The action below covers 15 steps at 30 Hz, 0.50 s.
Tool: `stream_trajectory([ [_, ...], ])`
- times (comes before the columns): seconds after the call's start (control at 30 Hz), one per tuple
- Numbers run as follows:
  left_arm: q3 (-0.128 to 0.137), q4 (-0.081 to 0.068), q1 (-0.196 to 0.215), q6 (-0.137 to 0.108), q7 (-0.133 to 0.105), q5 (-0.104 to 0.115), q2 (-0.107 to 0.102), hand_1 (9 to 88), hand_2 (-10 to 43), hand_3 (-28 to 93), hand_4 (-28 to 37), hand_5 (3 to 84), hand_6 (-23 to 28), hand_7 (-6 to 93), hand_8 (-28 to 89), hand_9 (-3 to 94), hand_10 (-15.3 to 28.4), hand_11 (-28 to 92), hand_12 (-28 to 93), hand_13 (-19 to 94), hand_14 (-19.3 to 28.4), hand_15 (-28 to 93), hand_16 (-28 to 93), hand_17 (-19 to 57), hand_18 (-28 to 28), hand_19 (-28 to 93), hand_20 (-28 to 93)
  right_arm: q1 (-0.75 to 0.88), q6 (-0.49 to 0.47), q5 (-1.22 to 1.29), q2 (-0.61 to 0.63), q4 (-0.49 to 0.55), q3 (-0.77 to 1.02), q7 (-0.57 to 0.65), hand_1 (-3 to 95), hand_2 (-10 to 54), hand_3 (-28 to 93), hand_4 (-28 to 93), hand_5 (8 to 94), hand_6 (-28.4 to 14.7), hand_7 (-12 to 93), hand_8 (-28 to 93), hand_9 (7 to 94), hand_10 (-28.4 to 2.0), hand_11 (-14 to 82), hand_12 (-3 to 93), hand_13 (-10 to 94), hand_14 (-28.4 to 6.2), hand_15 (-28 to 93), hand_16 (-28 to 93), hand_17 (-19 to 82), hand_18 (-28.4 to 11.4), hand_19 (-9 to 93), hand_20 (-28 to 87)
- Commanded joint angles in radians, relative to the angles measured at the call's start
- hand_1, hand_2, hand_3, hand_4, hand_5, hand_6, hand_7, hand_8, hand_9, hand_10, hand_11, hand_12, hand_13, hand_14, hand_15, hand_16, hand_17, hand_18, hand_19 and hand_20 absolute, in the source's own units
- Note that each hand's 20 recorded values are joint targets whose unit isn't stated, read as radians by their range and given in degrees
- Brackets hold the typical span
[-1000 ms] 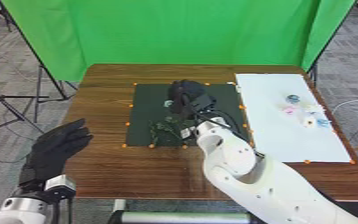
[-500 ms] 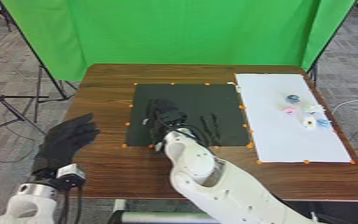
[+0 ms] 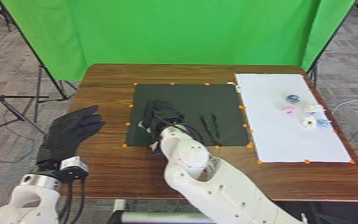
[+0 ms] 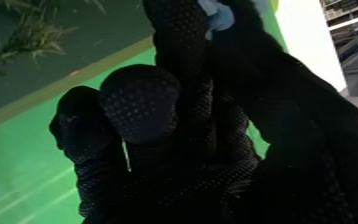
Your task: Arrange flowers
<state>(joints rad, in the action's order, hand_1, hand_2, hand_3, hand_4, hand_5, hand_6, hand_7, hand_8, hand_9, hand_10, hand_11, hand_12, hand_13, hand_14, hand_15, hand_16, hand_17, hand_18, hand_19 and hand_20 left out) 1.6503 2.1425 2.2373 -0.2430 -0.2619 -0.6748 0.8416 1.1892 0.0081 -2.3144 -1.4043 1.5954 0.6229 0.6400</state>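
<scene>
Right hand point(image 3: 164, 111): fingers curled, pinching a pale blue piece point(image 4: 218, 16), above the dark mat point(image 3: 189, 92)
Green sprigs point(image 4: 35, 41): at the mat
Left hand point(image 3: 64, 135): fingers relaxed, left of the mat
Flowers point(image 3: 293, 98): right of the mat, on white sheet point(image 3: 286, 147)

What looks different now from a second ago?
The right hand has moved left and back toward the robot over the dark mat; now it pinches a light-blue piece. The left hand has shifted slightly forward and right. The flowers on the white sheet stayed put.
</scene>
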Motion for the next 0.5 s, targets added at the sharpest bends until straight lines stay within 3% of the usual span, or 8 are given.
stream_trajectory([
  [0.03,-0.009,0.002,-0.012,0.005,0.006,-0.006,0.004,26.6,4.6,82,-20.7,43.1,12.4,18.9,-10,37.8,22.0,38,11,25,27.7,64,-14,-9.7,22.0,60,7,0.015,-0.021,0.007,-0.023,-0.006,0.013,0.019,45.1,-9.5,75,-28,74.4,-3.0,23,4,83.9,-10.7,25.8,26.9,79,-5.5,70,23,55,-15.4,93,40],
  [0.17,-0.010,0.002,-0.014,0.006,0.003,-0.007,0.004,26.6,4.6,82,-20.7,43.1,12.5,18.9,-10,37.8,22.0,38,11,25,27.7,64,-14,-9.7,22.0,60,7,0.015,-0.020,0.004,-0.027,-0.010,0.018,0.029,43.4,-9.5,76,-28,73.8,-3.1,23,3,82.5,-11.4,28.7,23.7,79,-5.6,71,22,54,-15.4,93,41],
  [0.37,-0.014,-0.003,-0.028,0.017,0.018,-0.014,0.011,26.6,4.6,82,-20.7,43.1,12.5,18.9,-10,37.8,22.0,38,11,25,27.6,64,-14,-9.7,22.0,60,7,0.008,-0.023,0.017,-0.028,-0.007,0.027,0.044,41.0,-9.5,77,-28,72.6,-3.3,22,1,81.0,-12.3,31.4,19.6,78,-5.9,71,22,54,-15.4,93,41],
  [0.5,-0.015,-0.002,-0.028,0.018,0.020,-0.016,0.014,26.7,4.6,82,-20.7,43.1,12.4,18.9,-10,37.8,21.9,38,11,25,27.6,64,-14,-9.7,22.0,60,7,0.000,-0.003,0.023,-0.024,-0.007,0.003,0.063,38.8,-9.5,78,-28,72.2,-3.2,22,-8,80.3,-12.6,31.8,19.5,77,-6.2,72,22,54,-15.4,93,40],
])
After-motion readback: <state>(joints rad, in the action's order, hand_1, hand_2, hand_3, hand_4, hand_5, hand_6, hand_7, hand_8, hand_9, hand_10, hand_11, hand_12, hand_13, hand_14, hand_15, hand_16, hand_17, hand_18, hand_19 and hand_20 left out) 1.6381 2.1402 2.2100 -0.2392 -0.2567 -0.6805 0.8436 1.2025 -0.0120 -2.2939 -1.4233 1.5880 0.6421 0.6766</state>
